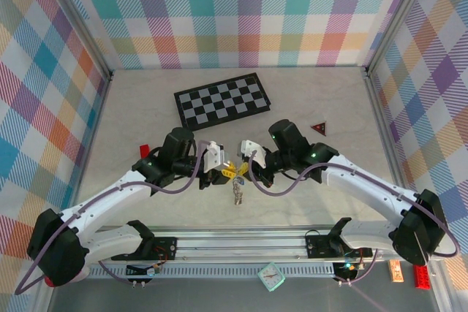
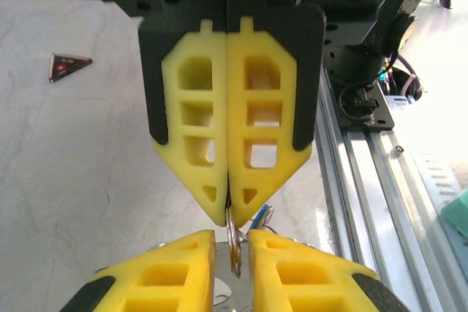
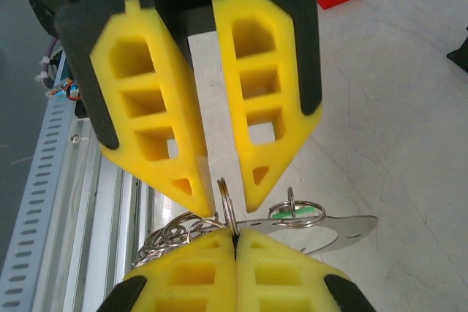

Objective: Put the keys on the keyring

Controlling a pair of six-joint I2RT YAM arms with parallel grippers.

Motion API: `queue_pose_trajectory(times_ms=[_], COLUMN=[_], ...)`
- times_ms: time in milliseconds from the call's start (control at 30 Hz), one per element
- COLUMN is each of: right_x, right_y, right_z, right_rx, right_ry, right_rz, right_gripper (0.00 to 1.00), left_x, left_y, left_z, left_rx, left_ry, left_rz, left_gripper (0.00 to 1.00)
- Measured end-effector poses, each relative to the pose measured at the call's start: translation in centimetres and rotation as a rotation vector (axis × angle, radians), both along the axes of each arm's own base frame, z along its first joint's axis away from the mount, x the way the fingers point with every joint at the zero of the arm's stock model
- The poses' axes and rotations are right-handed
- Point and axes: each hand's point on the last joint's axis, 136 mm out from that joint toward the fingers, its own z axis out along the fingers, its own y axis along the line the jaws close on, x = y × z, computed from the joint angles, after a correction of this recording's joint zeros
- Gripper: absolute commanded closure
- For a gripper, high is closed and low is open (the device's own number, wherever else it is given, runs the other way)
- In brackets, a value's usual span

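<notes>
R jaws shut on keyring (image 2: 234, 250); L jaws slightly apart around it; keys (image 3: 298, 214) mostly hidden.

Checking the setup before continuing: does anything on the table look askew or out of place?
The chessboard lies at a slant to the edges of the table, its right end farther back. Nothing looks spilled or damaged.

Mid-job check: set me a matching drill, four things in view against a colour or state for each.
Things:
1. chessboard
2. triangle
3. block
4. keyring

Colour or state:
A. silver, pinched in the right gripper
B. dark red
C. black and white
D. bright red

Pairs: 1-C, 2-B, 3-D, 4-A
</notes>
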Motion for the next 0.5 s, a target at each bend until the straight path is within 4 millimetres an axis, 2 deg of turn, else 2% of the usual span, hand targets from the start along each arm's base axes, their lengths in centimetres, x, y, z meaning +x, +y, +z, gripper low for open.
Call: queue_pose_trajectory(times_ms=[100,233,400,500], right_x=[-0.23,-0.43,-0.57,-0.59], right_y=[0.06,0.37,0.55,0.55], right_z=[0.07,0.06,-0.25,-0.11], right_rx=[-0.019,-0.064,-0.111,-0.101], right_ry=[-0.011,-0.041,-0.064,-0.068], right_rz=[0.021,0.051,0.074,0.066], right_gripper=[1.0,1.0,1.0,0.82], left_x=[-0.11,-0.25,-0.45,-0.52], left_y=[0.1,0.22,0.39,0.38], left_z=[-0.39,-0.46,-0.74,-0.74], left_rx=[0.022,0.037,0.053,0.052], left_ry=[0.007,0.014,0.024,0.027], left_rz=[-0.008,-0.013,-0.017,-0.02], left_gripper=[0.89,0.9,1.0,1.0])
